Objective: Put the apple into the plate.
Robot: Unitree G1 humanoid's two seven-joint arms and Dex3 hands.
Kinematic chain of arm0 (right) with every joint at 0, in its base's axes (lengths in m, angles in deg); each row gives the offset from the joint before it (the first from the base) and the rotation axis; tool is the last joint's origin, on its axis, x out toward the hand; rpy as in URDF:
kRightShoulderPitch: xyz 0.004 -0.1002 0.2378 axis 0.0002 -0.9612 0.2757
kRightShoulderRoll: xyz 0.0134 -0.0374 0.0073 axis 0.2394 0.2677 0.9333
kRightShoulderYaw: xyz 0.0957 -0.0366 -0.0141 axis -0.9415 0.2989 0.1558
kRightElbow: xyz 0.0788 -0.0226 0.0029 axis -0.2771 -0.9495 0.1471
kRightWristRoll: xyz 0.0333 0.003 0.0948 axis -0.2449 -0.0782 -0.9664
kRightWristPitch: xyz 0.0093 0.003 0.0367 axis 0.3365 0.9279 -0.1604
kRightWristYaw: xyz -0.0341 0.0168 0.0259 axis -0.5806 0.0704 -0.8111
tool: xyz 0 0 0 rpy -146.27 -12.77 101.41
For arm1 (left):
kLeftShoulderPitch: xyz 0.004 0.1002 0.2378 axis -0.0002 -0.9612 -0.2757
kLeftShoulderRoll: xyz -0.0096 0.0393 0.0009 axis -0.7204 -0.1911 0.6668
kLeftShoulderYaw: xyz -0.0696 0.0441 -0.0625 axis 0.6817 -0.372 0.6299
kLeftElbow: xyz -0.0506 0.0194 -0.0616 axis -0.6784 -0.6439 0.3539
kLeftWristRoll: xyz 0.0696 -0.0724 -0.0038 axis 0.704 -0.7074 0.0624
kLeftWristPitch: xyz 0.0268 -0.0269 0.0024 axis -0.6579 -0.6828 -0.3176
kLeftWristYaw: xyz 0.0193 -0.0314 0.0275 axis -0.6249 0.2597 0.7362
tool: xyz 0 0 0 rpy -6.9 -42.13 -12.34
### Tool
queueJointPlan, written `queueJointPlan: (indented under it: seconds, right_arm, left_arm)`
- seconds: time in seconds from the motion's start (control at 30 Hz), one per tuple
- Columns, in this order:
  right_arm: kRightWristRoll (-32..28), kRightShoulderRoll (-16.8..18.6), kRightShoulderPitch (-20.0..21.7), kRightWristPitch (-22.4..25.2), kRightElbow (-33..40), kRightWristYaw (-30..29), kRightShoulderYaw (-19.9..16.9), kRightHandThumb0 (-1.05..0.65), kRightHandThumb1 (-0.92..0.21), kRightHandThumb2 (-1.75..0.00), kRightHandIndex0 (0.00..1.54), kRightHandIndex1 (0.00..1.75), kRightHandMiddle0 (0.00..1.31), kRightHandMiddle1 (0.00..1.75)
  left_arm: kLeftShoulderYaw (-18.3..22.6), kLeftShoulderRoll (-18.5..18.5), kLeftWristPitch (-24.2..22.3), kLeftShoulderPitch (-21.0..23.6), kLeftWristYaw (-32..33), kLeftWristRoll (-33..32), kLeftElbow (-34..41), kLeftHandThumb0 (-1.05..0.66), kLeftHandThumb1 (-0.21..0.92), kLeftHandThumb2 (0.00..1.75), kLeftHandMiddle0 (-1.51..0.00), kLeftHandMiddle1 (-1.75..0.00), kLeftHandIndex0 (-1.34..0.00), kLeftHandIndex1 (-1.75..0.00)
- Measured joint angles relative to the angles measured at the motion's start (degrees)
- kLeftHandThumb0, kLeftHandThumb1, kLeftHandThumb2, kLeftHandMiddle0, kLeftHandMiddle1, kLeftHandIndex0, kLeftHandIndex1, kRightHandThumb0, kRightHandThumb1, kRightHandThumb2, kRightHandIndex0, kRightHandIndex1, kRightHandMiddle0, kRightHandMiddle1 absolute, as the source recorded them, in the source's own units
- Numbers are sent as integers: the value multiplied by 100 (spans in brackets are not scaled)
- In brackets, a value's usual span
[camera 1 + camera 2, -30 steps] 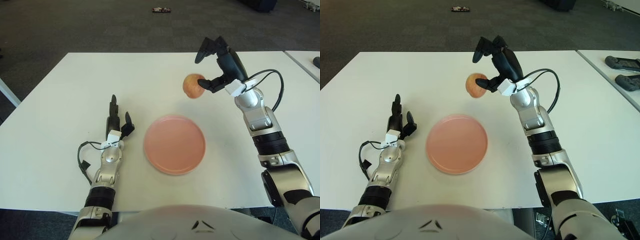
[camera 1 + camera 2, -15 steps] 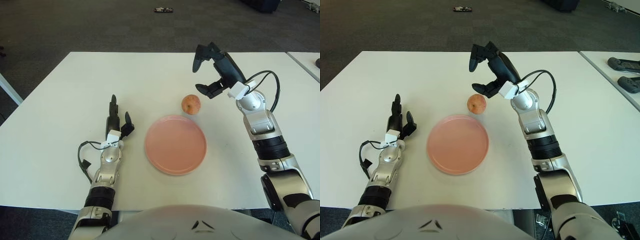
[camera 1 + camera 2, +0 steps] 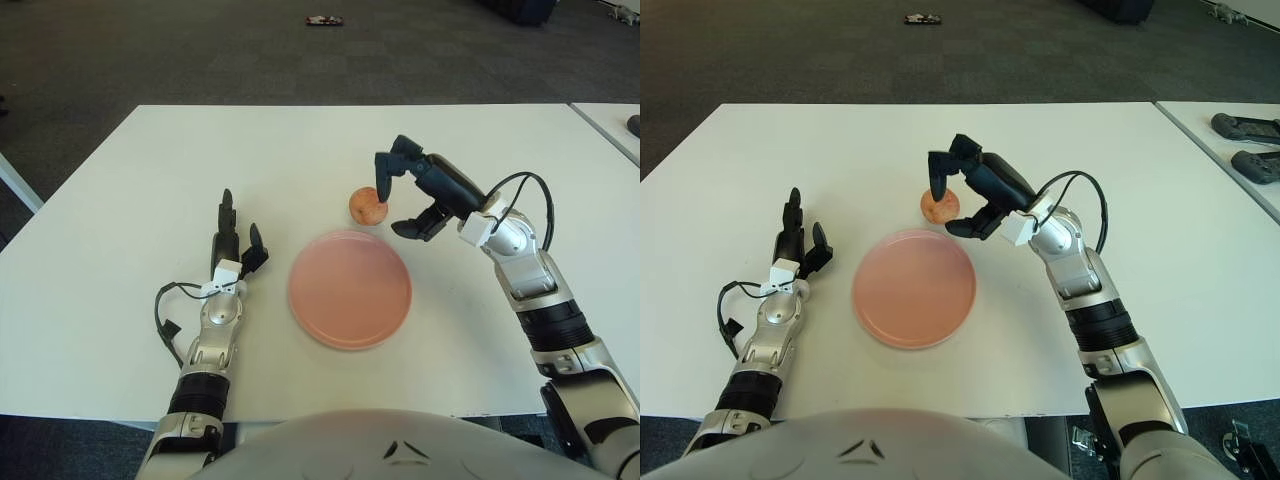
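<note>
A reddish-yellow apple (image 3: 367, 206) sits on the white table just past the far rim of the pink plate (image 3: 350, 290), outside it. My right hand (image 3: 394, 203) is well above the table, to the right of the apple. It is partly closed, with the upper fingers (image 3: 386, 168) arched over the apple's top right and the thumb (image 3: 408, 228) below, near the plate's rim. No fingertip touches the fruit. My left hand (image 3: 236, 250) shows left of the plate, its fingers stretched out and holding nothing.
A second table stands at the right with black controllers (image 3: 1243, 128) on it. A small dark object (image 3: 323, 19) lies on the carpet far behind. A black cable (image 3: 165, 318) loops by my left wrist.
One second ago my right hand held the apple in the air. It then let go, and the apple landed behind the plate. The partly closed hand has since come down toward the apple.
</note>
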Motion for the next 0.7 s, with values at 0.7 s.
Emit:
queueJointPlan:
  seconds: [0.7]
  right_arm:
    - [258,14,20,-165,-332,-113,-22,0,-7,-157,81,164,60,175]
  left_arm:
    - [9,-8,0,0,-8,-3,-11,-92,92,99,0,0,0,0]
